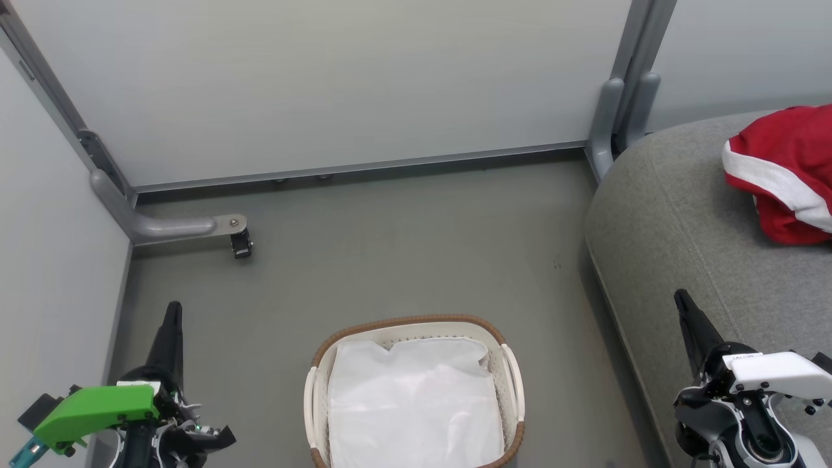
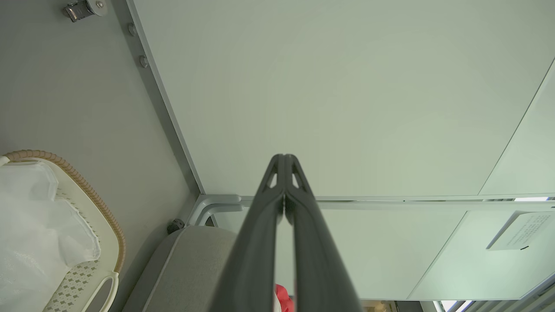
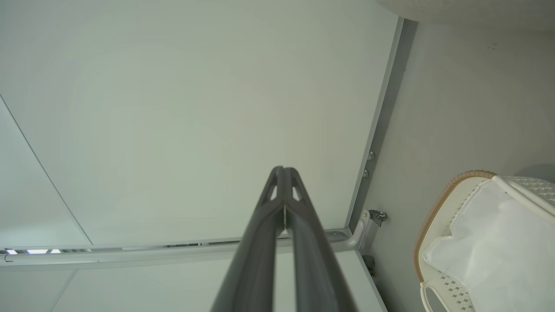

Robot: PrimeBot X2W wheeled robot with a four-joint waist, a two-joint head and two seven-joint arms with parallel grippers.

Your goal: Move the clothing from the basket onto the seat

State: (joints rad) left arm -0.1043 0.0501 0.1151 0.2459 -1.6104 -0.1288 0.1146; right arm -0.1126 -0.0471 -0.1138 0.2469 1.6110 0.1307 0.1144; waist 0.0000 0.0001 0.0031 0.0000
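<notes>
Red clothing (image 1: 783, 172) with white stripes lies bunched on the grey seat (image 1: 682, 227) at the right; a sliver of that clothing (image 2: 284, 300) peeks between my left fingers in the left wrist view. The white basket (image 1: 510, 364) with its brown woven rim stands on the floor at bottom centre, holding just its white liner (image 1: 413, 403). My left gripper (image 1: 173, 312) is shut and holds nothing, left of the basket. My right gripper (image 1: 682, 302) is shut too, with nothing in it, over the seat's front edge. The basket (image 2: 93, 197) (image 3: 438, 208) appears at the edge of both wrist views.
Pale partition walls (image 1: 338, 84) close in the back and left, with grey metal posts (image 1: 624, 84) and a floor bracket (image 1: 237, 234) at the left corner. Grey floor (image 1: 403, 247) stretches between the basket and the wall.
</notes>
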